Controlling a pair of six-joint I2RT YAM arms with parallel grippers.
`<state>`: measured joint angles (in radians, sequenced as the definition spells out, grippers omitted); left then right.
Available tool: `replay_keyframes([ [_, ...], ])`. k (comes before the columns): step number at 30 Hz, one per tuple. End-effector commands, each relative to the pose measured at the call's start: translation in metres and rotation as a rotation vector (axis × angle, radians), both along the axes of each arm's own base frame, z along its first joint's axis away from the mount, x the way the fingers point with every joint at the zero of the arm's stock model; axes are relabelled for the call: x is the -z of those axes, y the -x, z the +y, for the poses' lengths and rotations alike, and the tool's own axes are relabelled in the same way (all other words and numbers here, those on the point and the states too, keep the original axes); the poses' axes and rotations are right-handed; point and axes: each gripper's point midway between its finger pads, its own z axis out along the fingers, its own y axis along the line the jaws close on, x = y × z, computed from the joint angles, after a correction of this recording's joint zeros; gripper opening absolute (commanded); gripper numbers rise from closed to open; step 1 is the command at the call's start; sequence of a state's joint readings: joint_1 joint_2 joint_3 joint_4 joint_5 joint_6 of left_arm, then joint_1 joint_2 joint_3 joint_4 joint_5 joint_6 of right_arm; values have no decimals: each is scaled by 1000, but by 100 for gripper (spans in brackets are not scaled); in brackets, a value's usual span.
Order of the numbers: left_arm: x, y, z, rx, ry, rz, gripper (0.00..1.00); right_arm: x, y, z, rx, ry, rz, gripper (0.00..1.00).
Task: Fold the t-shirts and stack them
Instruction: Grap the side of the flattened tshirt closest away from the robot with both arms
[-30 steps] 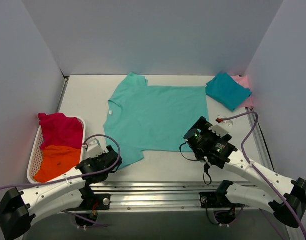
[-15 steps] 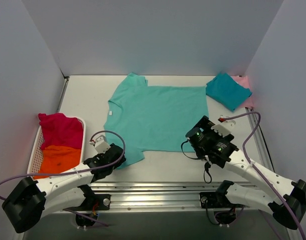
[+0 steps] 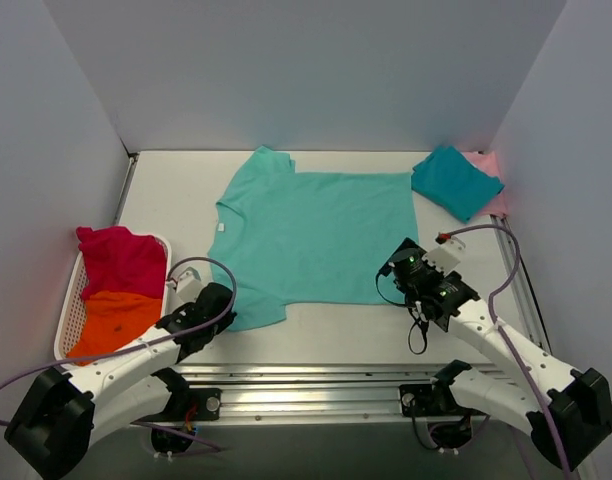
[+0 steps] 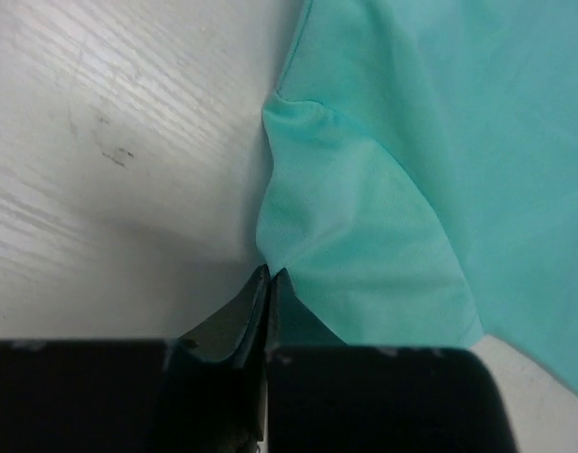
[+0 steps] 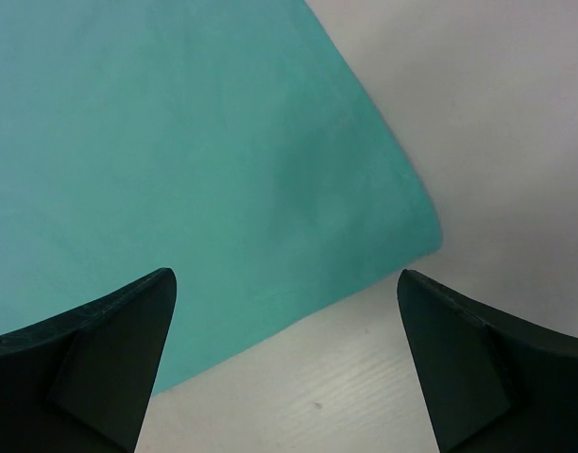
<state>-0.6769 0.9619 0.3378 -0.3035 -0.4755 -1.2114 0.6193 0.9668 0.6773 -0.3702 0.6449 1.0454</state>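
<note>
My left hand [image 4: 268, 279] is pinched shut on the edge of the near sleeve of the mint-green t-shirt [image 3: 316, 235], where the cloth puckers up into the closed jaws. The shirt lies spread flat in the middle of the table [image 3: 171, 195], collar to the left and hem to the right. My right hand [image 5: 284, 279] hangs over the near hem corner with its jaws spread wide, gripping nothing.

By my reckoning the job is under halfway. Two shirts look finished: the teal t-shirt [image 3: 456, 180] sits folded at the far right corner of the table, on top of the pink t-shirt [image 3: 491, 163], of which only an edge shows. The mint-green one is the shirt in hand, with its first fold not yet made. I read this as the grasp that starts it, with the left side caught and the right side not yet taken.

Two more wait at the left. The magenta-red t-shirt [image 3: 121, 258] and the orange t-shirt [image 3: 114, 322] lie crumpled and unfolded in the white mesh basket [image 3: 62, 335]. They remain to be spread, folded and added to the stack.
</note>
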Motion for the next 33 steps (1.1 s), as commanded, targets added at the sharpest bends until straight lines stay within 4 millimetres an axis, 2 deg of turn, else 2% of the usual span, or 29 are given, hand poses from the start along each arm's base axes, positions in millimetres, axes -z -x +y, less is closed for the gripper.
replay_keyframes([
  [1, -4, -20, -3, 28, 48, -37, 3, 42, 9, 24, -164, -168, 168, 100],
  [2, 0, -23, 0, 29, 40, -26, 2, 53, 15, 19, -143, -182, 190, 100],
  [3, 0, -25, 1, 29, 40, -26, 2, 56, 17, 16, -129, -208, 196, 100],
  [4, -1, -30, 1, 38, 43, -41, 2, 56, 16, 3, -71, -237, 180, 100],
  [5, 1, -33, 1, 38, 44, -34, 2, 65, 21, -4, -34, -261, 192, 100],
  [8, 2, -43, 3, 47, 55, -27, 2, 73, 26, -15, 32, -316, 215, 98],
  [12, 5, -55, 11, 34, 72, -36, 2, 91, 30, -11, 58, -336, 290, 98],
  [13, 4, -57, 9, 43, 87, -44, 2, 100, 33, -11, 66, -333, 327, 98],
  [19, 12, -59, 9, 52, 101, -36, 2, 132, 35, 2, 71, -398, 384, 95],
  [24, 9, -59, 10, 53, 101, -46, 2, 132, 33, -8, 103, -350, 373, 91],
  [28, 9, -59, 11, 48, 101, -44, 2, 119, 29, -18, 128, -318, 325, 85],
  [30, 9, -59, 11, 48, 101, -44, 2, 114, 31, -22, 139, -303, 316, 76],
  [33, 8, -59, 11, 48, 101, -42, 2, 106, 31, -29, 156, -284, 285, 53],
])
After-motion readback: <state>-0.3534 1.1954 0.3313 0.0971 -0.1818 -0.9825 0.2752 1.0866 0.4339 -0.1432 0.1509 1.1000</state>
